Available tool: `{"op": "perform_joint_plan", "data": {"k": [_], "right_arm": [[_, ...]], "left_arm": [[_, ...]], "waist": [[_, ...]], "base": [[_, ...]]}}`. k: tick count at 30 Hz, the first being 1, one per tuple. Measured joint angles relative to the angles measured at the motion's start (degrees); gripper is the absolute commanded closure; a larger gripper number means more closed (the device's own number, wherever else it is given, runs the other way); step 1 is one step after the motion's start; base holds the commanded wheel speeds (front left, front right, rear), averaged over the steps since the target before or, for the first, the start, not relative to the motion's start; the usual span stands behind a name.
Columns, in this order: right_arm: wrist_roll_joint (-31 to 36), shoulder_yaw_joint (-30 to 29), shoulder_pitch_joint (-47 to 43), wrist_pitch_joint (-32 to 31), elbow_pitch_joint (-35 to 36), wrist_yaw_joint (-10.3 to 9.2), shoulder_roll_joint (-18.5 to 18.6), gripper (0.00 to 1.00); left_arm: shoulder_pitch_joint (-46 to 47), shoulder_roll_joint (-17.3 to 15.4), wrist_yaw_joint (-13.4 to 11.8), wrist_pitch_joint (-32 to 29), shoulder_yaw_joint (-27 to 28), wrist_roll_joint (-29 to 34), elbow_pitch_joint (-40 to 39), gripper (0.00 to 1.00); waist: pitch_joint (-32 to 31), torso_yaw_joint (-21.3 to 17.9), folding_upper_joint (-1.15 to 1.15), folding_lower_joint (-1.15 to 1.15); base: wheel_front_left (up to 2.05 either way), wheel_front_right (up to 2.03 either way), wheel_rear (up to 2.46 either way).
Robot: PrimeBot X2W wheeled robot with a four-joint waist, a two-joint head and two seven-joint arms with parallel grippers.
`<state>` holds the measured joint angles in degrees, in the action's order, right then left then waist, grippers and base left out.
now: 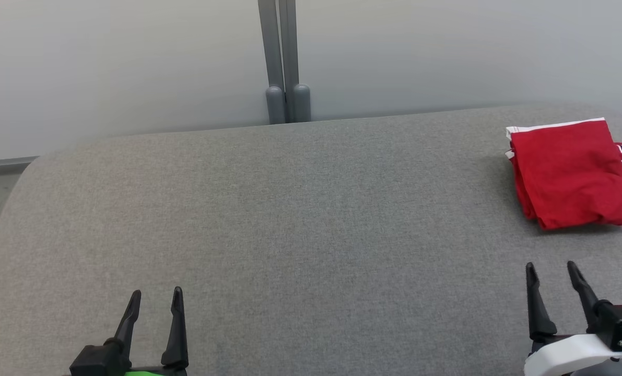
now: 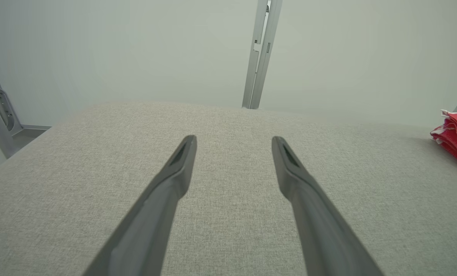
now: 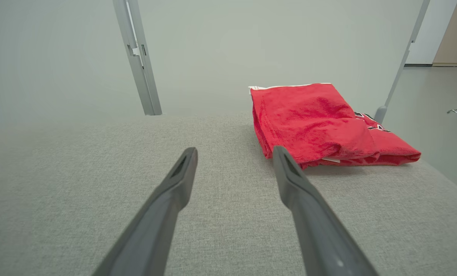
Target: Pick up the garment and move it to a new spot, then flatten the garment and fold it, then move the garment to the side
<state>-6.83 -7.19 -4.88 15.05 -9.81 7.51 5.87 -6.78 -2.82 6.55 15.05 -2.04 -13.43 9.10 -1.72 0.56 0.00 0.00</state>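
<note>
Jaws are standing spread and empty on both arms: the left gripper point(image 1: 156, 291) is hovering over the near left of the grey padded table point(image 1: 290, 209), the right gripper point(image 1: 550, 265) over its near right. A red garment point(image 1: 566, 167) is lying loosely folded at the table's far right, apart from both. Folding and moving aside are looking done; otherwise the right gripper is needing to reach forward and pinch the nearest edge.

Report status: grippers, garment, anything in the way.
Left gripper open, empty. Right gripper open, empty. Red garment folded, far right of table, ahead of right gripper. Nothing between them.
</note>
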Motion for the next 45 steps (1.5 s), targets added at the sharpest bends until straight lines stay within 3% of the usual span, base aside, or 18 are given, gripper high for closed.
{"op": "perform_joint_plan", "data": {"k": [10,11,15,45], "right_arm": [[1.3,1.4,0.2,0.0,-0.8,0.01,-1.2,0.0],[1.3,1.5,0.2,0.0,-1.1,0.02,-1.3,1.0],[0.1,1.4,-0.2,-0.8,-3.0,0.02,-1.9,1.0],[-30.7,1.2,3.0,-8.1,-3.3,0.01,-2.3,1.0]], "left_arm": [[0.8,0.0,0.5,0.0,-1.0,-0.1,2.5,0.0],[0.9,0.0,0.5,0.0,-1.2,-0.1,2.7,1.0],[-0.2,0.2,0.5,-0.4,-1.5,-1.2,4.2,1.0],[3.8,-0.4,0.5,-7.1,0.9,-30.2,4.6,1.0]], "waist": [[0.3,-0.3,0.0,0.0],[0.4,-0.1,0.0,0.0],[0.4,-0.1,0.0,0.0],[0.8,-0.2,0.0,0.0]], "base": [[0.0,0.0,0.0],[0.0,0.0,0.0],[0.0,0.0,0.0],[0.0,0.0,0.0]]}}
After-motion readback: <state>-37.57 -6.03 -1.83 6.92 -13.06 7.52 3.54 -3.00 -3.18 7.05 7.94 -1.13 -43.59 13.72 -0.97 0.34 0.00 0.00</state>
